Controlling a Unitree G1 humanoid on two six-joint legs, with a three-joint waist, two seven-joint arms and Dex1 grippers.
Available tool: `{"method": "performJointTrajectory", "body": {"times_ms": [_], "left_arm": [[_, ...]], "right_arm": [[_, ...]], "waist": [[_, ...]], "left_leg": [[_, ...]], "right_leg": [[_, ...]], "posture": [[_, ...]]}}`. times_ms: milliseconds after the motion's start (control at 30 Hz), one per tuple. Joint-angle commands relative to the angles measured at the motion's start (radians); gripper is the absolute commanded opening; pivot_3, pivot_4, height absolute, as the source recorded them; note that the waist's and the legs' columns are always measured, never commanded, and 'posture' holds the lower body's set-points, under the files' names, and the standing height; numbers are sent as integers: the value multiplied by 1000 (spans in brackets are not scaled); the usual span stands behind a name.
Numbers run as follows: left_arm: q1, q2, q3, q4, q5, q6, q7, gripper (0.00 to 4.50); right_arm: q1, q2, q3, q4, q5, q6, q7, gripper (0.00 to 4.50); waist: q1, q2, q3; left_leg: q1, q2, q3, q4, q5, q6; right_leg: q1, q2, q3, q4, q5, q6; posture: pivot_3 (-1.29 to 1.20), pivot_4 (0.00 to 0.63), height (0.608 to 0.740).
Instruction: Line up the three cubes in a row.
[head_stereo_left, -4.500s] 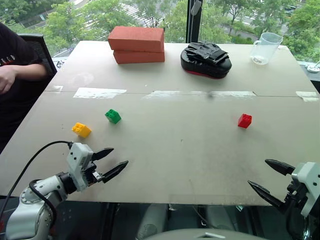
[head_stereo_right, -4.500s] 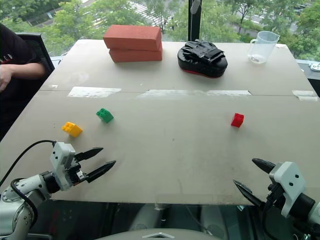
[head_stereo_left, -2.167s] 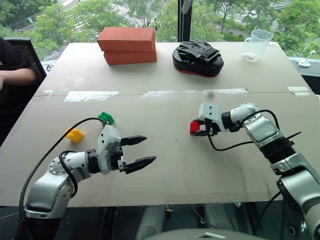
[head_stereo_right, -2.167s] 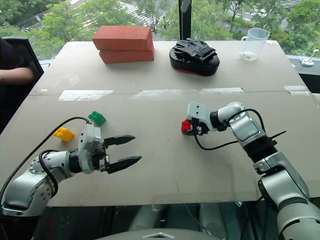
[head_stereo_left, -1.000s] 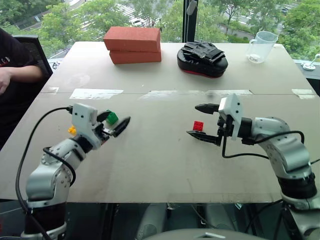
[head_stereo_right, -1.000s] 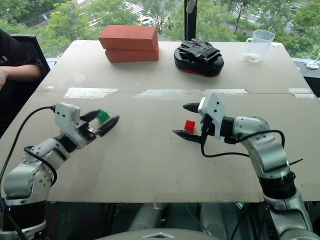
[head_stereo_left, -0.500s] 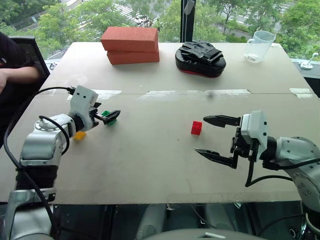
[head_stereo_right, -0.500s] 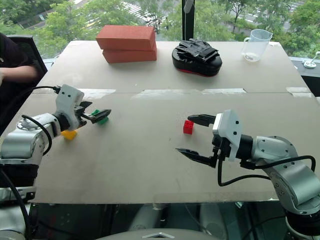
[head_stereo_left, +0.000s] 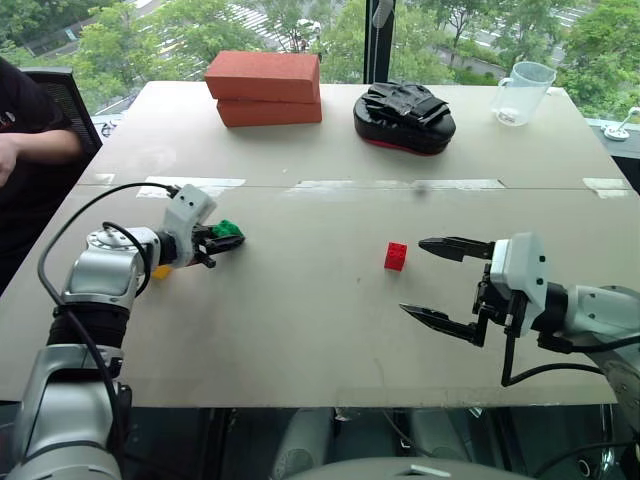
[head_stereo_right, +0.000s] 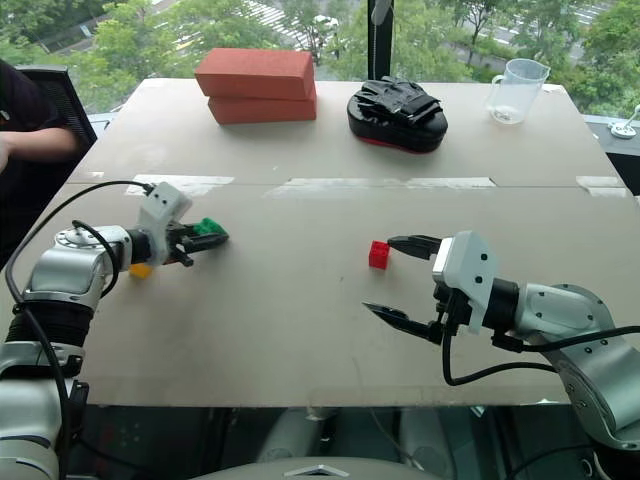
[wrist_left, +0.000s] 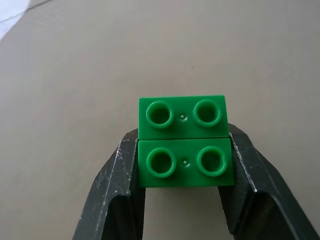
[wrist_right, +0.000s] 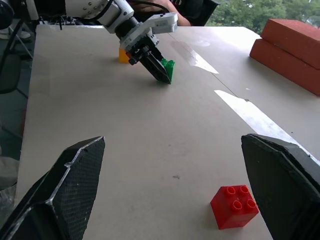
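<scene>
On a pale table (head_stereo_left: 330, 330) by a window, the left claw (head_stereo_left: 222, 243) has just closed on the green cube (wrist_left: 184, 142). The right claw (head_stereo_left: 440, 280) hangs open, the red cube (head_stereo_left: 396, 256) just beyond it.

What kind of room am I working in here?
Probably an upper-floor office or lab: the table stands against a window overlooking treetops, and a seated person waits in an office chair beside it.
</scene>
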Motion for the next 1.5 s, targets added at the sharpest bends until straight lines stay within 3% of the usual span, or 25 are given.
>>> {"method": "performJointTrajectory", "body": {"times_ms": [33,167,400,900,1433,1500], "left_arm": [[-56,0,-105,-132,-9,-121,-245,1328],[-157,-82,-252,-47,108,-270,-332,1328],[-324,-210,-361,184,247,-441,-376,1328],[-423,-327,-362,469,361,-658,-368,1328],[-516,-389,-352,669,418,-749,-365,1328],[-517,-390,-348,668,417,-736,-375,2366]], "right_arm": [[32,-7,-67,-59,35,-2,-40,4500],[108,-26,-114,-84,40,-6,-50,4500],[251,-42,-221,-121,66,-24,-45,4500],[374,-35,-262,-188,64,-28,-111,4500],[420,-45,-276,-202,59,-46,-125,4500],[417,-46,-273,-201,59,-46,-125,4500]], "waist": [[3,-1,1],[7,-1,1],[3,-2,1],[-6,-3,2],[-6,-3,2],[-6,-3,2]], "left_leg": [[0,0,0,0,0,0],[0,-1,2,0,0,0],[0,0,2,2,0,1],[0,0,2,6,0,1],[1,-1,2,9,0,2],[1,-1,3,9,0,2]], "right_leg": [[0,-1,0,0,0,0],[0,-1,1,0,0,0],[1,4,0,0,0,0],[3,5,-1,2,-1,5],[3,5,-1,6,-1,7],[3,5,-1,6,-1,7]], "posture": [[0,150,740],[0,150,740],[0,150,740],[0,150,740],[0,150,740],[0,150,740]]}}
